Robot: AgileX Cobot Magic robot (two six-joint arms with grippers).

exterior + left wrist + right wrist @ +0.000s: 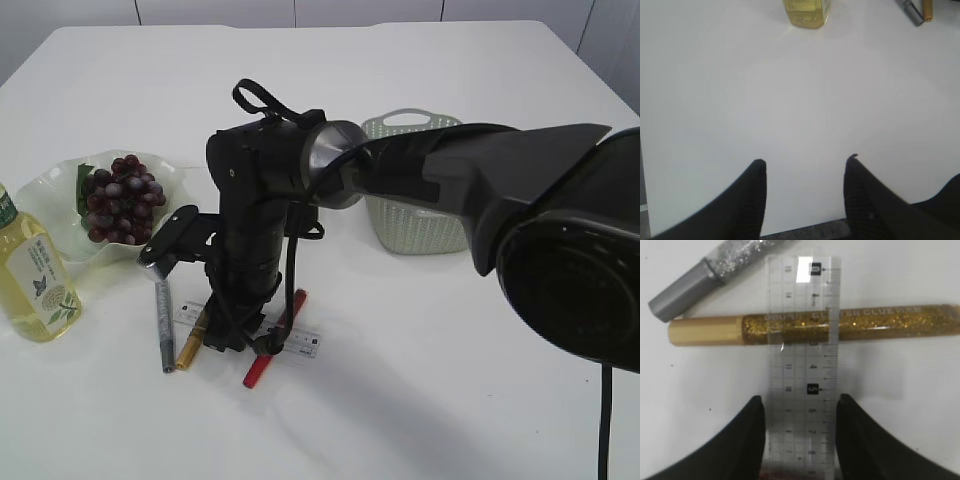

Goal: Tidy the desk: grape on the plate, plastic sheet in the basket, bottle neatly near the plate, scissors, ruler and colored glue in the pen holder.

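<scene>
Leftmost in the exterior view, a bottle (35,277) of yellow liquid is seen at the frame's left edge, upright on the white table (420,400), and just to its right a bunch of grapes (118,197) is already held in a pale, wavy-edged plate (40,205). Toward the lower centre, a silver glue pen (163,325), a gold glue pen (192,345) and a red glue pen (272,340) are laid out with a clear ruler (300,345) across them, partly hidden by the right arm, whose right gripper (238,335) is lowered among them. Right of centre, a pale green basket (412,205) is seen behind that arm. What is masked there is given by the right wrist view: the ruler (802,365) is laid over the gold pen (810,330), the silver pen (715,275) is slanted in the upper left, and the two dark fingers (747,440) are set on either side of the ruler's middle, close against its edges; whether it is actually clamped cannot be told. The left gripper (805,165) is shown only by the left wrist view, its fingers apart over bare table with nothing between them, the bottle's base (806,12) at the top edge.
</scene>
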